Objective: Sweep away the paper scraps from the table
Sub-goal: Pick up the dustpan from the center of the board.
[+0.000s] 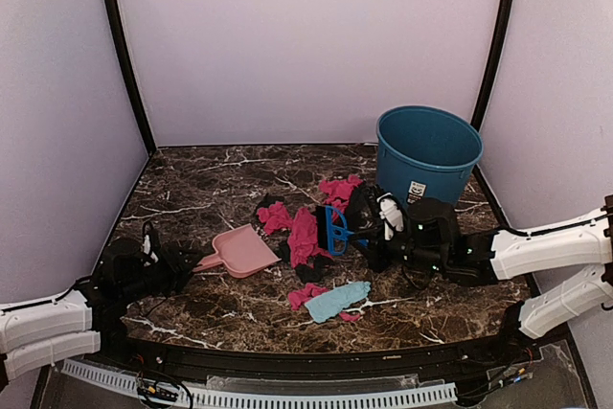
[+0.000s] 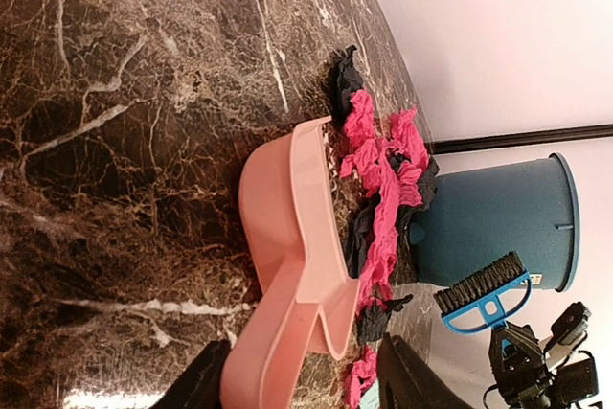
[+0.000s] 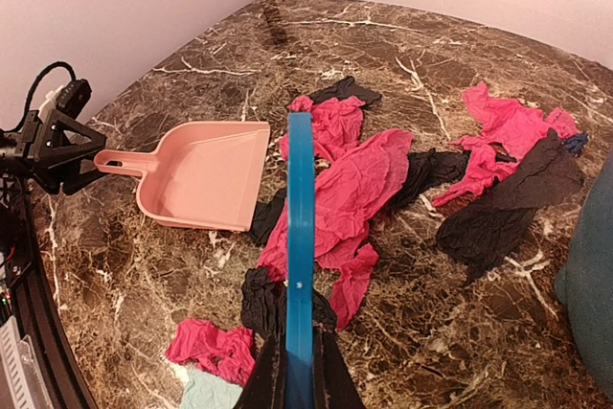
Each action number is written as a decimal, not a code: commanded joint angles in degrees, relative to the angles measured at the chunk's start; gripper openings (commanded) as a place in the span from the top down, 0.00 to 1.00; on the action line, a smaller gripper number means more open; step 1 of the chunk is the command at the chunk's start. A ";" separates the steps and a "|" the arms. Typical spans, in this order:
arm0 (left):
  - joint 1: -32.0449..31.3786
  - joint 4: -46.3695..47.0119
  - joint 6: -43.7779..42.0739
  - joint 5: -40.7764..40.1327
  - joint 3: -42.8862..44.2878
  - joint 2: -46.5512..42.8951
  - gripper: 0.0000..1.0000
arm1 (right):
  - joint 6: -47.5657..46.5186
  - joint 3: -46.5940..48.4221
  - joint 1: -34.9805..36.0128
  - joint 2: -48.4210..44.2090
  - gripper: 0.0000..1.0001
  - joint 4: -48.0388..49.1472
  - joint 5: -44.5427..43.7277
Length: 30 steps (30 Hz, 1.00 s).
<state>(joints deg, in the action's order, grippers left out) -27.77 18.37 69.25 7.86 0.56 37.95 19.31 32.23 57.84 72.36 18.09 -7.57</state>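
Right gripper [image 3: 299, 375] pinches the brush [image 3: 299, 198]; left gripper [image 2: 306, 385], spread astride the dustpan handle [image 2: 278, 352] at nine o'clock, should clamp squarely.

The left arm [image 1: 38, 328] and the right arm [image 1: 551, 251] are each built of long, rounded white shells, laid in pairs and joined by black joints, and each is ended by a bulky black wrist housing. The left pincer [image 1: 189, 261] is mostly black; an open triangular frame is seen behind its fingers, and a thin black cable [image 3: 45, 77] is looped above it. The right pincer [image 1: 366, 233] is likewise black, though a white part [image 1: 388, 215] is fitted on its upper side. Its fingers [image 3: 268, 380] are dark and tapered.
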 commanded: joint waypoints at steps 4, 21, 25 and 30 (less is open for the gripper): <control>0.74 8.45 0.78 1.99 -4.05 6.00 0.47 | 0.64 -0.93 0.06 -1.72 1.00 2.84 0.09; 1.23 25.95 1.54 4.91 -3.10 24.23 0.51 | 0.47 -1.45 0.02 -2.39 1.00 2.74 -0.51; 1.23 29.59 2.21 5.31 -2.98 27.63 0.56 | 0.53 -1.70 0.07 -2.68 1.00 2.68 -0.60; 1.26 33.46 2.90 5.63 -2.72 31.35 0.63 | 0.52 -2.04 0.00 -3.32 1.00 2.42 -0.85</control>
<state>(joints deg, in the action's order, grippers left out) -26.83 45.98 71.64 12.60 0.54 67.42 19.40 30.85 57.84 70.48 18.22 -7.60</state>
